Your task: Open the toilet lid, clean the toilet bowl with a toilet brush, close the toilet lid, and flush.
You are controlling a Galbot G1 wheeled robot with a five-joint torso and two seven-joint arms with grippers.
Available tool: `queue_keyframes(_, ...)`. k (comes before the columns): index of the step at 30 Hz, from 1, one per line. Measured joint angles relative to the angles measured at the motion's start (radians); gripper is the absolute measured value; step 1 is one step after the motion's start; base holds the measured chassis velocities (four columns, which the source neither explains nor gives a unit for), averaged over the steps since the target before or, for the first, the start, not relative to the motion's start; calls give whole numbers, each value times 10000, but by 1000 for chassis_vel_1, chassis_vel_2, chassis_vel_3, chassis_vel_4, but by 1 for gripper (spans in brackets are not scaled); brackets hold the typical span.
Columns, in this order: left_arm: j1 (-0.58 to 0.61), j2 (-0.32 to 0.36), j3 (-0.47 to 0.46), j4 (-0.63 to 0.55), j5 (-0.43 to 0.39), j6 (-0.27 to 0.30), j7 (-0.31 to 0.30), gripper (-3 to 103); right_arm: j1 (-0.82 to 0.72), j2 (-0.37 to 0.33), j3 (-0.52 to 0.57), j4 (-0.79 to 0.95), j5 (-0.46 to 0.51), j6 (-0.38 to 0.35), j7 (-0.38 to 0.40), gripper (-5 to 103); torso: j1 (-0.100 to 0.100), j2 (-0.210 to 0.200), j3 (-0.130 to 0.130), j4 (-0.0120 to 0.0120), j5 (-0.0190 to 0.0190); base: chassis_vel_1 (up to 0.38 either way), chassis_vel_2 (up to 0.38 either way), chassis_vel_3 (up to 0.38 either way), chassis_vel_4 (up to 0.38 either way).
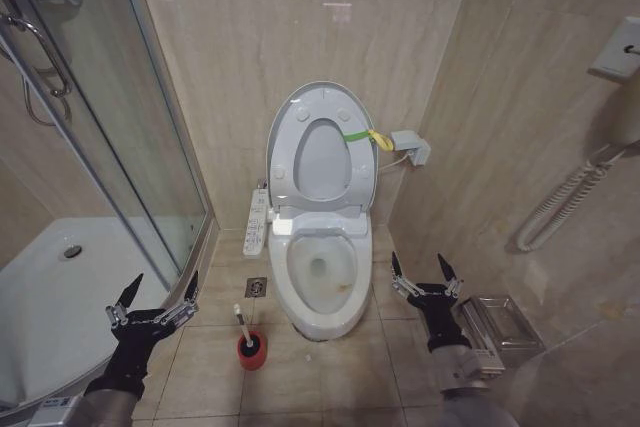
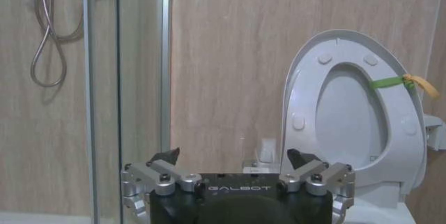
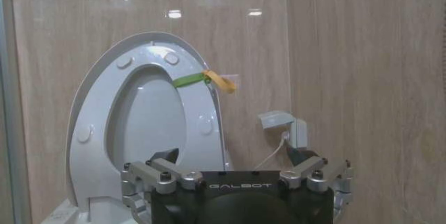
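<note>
At the centre of the frame, the toilet lid [image 1: 300,112] stood raised against the wall with the seat, a green-and-yellow band [image 1: 366,136] at its right edge. Below it lay the open toilet bowl [image 1: 322,282]. The toilet brush [image 1: 243,324] stood in a red holder [image 1: 252,350] at lower centre-left. The left gripper [image 1: 160,287], lower left, and the right gripper [image 1: 421,268], lower right, hovered with fingers spread, holding nothing.
</note>
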Motion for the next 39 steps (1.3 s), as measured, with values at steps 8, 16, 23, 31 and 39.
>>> queue_keyframes(8, 0, 0, 0, 0, 0, 0, 0, 100, 0, 0, 0, 0, 0, 0, 0, 100, 0, 0, 0, 0, 0, 0, 0, 0, 0)
queue_keyframes(16, 0, 0, 0, 0, 0, 0, 0, 100, 0, 0, 0, 0, 0, 0, 0, 100, 0, 0, 0, 0, 0, 0, 0, 0, 0)
queue_keyframes(23, 1, 0, 0, 0, 0, 0, 0, 100, 0, 0, 0, 0, 0, 0, 0, 100, 0, 0, 0, 0, 0, 0, 0, 0, 0)
queue_keyframes(31, 0, 0, 0, 0, 0, 0, 0, 100, 0, 0, 0, 0, 0, 0, 0, 100, 0, 0, 0, 0, 0, 0, 0, 0, 0)
queue_keyframes(39, -23, 0, 3, 9, 0, 11, 0, 100, 0, 0, 0, 0, 0, 0, 0, 100, 0, 0, 0, 1, 1, 0, 0, 0, 0)
